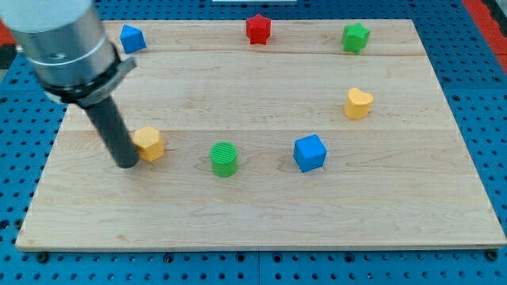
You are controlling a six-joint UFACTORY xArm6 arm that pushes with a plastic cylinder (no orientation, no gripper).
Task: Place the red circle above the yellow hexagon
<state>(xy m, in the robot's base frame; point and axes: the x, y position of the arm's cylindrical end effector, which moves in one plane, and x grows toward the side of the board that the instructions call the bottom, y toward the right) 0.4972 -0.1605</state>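
Note:
The yellow hexagon (pixel 150 143) lies on the wooden board (pixel 261 214) at the view's left. My tip (pixel 127 165) rests on the board right against the hexagon's left side. No red circle shows anywhere in the view; the arm covers part of the board's upper left. The only red block in sight is a red star (pixel 258 29) at the top middle.
A blue block (pixel 131 38) sits at the top left, beside the arm's body. A green star (pixel 356 37) is at the top right, a yellow heart (pixel 357 103) at the right. A green circle (pixel 225 158) and a blue cube (pixel 310 153) lie mid-board.

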